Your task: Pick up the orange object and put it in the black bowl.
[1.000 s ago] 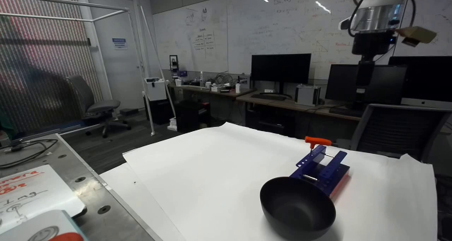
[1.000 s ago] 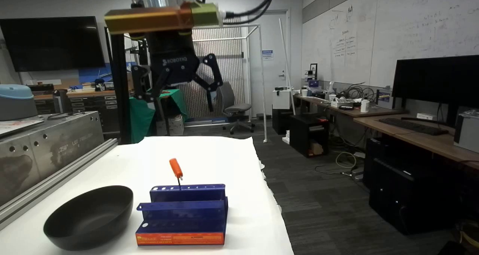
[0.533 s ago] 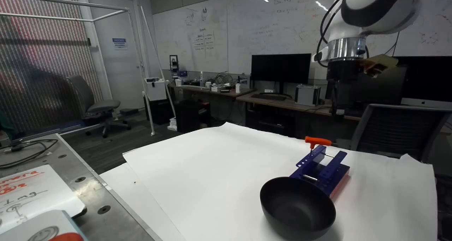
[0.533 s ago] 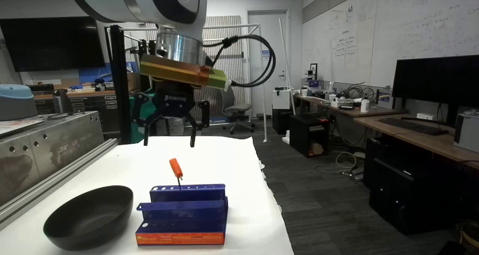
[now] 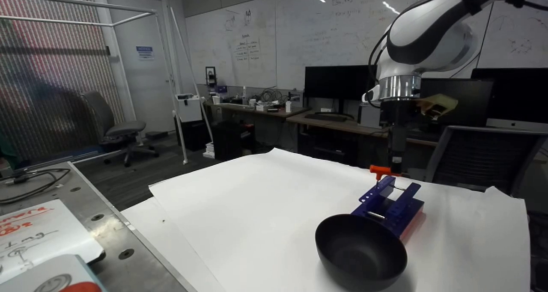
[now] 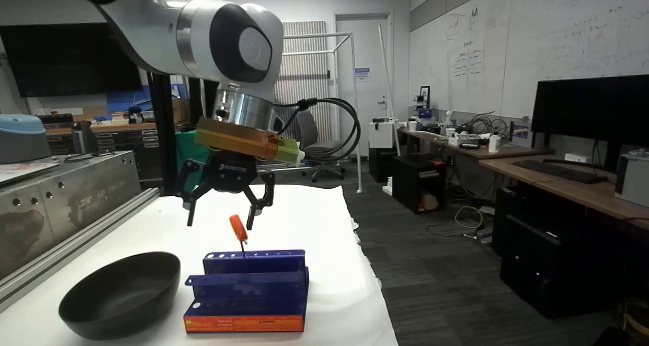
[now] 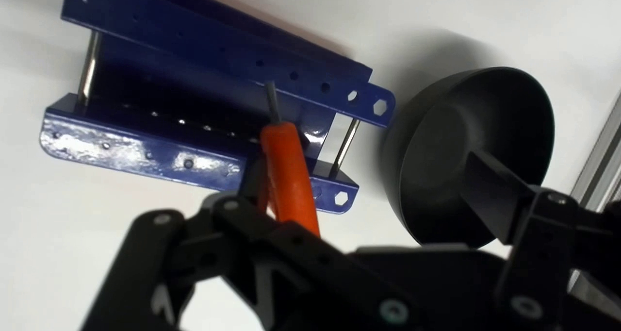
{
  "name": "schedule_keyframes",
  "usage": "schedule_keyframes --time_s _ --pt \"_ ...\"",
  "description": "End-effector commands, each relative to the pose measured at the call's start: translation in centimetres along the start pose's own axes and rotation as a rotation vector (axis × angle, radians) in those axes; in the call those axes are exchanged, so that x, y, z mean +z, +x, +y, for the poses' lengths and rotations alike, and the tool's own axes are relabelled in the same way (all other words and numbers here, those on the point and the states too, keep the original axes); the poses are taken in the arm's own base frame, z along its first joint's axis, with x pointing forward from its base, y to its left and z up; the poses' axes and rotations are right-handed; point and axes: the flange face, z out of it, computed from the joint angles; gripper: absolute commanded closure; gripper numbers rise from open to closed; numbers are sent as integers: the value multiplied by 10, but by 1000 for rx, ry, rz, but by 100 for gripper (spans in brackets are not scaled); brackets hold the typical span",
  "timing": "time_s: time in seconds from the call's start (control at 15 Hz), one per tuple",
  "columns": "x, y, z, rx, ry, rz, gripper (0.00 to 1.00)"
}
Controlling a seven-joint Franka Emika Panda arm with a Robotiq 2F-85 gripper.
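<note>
Black end effector [image 6: 220, 226] points down from the bent white arm [image 6: 203, 36], fingers spread; lower left in an exterior view, an orange T-handled tool [image 6: 238, 228] stands in a blue metal rack [image 6: 248, 287].

In an exterior view, the bowl [image 6: 121, 298] stands left of the rack [image 6: 248, 289], both on the sheet [image 6: 329, 254]; the hand tool [image 6: 238, 228] rises from the farther of the rack's 2 rails [image 6: 276, 265]. Behind the sheet – well apart – stands a chair [image 6: 310, 130]; rightward lies a desk [image 6: 588, 194], the keyboard [image 6: 560, 172] on it.
</note>
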Motion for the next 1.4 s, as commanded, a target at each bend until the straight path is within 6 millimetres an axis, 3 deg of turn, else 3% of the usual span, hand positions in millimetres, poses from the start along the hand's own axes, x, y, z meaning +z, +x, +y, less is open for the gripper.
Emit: schedule_keyframes --time_s 0.0,0.13,0.2,0.33,0.8,1.0,1.2,1.33 --pt "7 13 -4 0 -32 64 0" --pt "12 19 -8 -7 -82 102 0" --pt "15 22 -10 -9 -108 118 25" --pt "18 25 -12 -7 -156 154 32" --pt "21 17 -5 41 -265 163 87" --pt "18 17 -5 62 -295 130 93" --pt "13 17 -7 79 -330 105 88" --pt "-1 17 -14 86 -358 97 88"
